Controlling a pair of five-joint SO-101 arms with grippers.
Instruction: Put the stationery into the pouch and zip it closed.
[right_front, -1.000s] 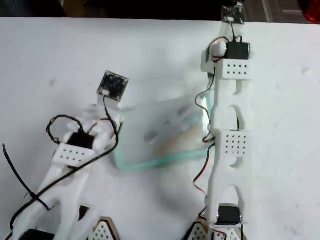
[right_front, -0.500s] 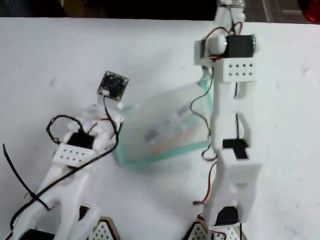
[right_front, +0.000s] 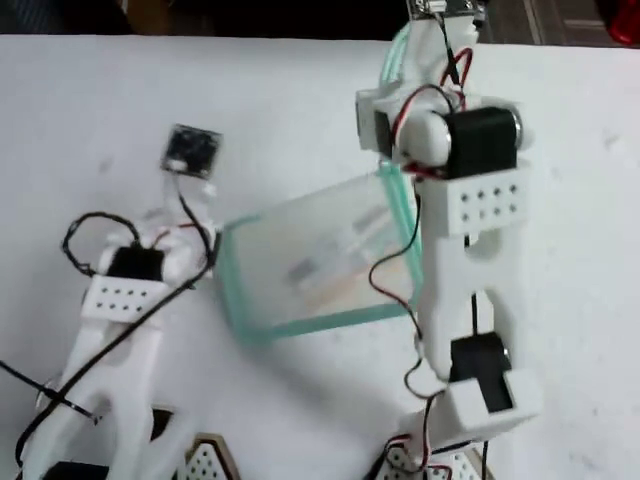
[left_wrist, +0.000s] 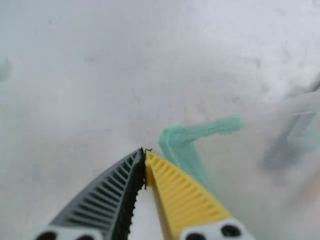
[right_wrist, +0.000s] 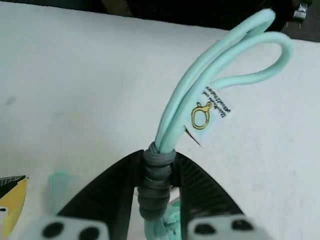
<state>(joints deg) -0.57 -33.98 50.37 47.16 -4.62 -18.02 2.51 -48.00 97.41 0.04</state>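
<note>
We are clamping the pull cord (right_wrist: 220, 65) in our right hand (right_wrist: 159, 161). Its two dark fingers are pressing in on the grey bead (right_wrist: 156, 175) at the cord's base, and the mint loop is arching up and away from the hand. A small printed tag (right_wrist: 209, 114) is hanging off the cord just past the bead.

Our left hand (left_wrist: 145, 156) is sitting with its grey and yellow fingers drawn together, and nothing is showing between them. A mint corner of the pouch (left_wrist: 187, 142) is lying just beside the yellow finger, and we cannot tell whether they are touching.

In the high view the pouch (right_front: 320, 260) is lying on the worktop (right_front: 120, 90) between the two arms. The edge nearest the right arm is appearing to rise toward the cord. The stationery (right_front: 330, 275) is showing as blurred shapes through the translucent wall, so we are judging the filling done and the zipping under way. We cannot tell how far the zip is closed.

To do this well, we are aiming to:
- draw the cord straight along the zip line and low over the worktop, since an upward pull may only be lifting the pouch;
- pin the far corner with the left hand before pulling, or the pouch may be sliding along with the cord;
- grip at the bead, because the soft loop could be slipping through.
</note>
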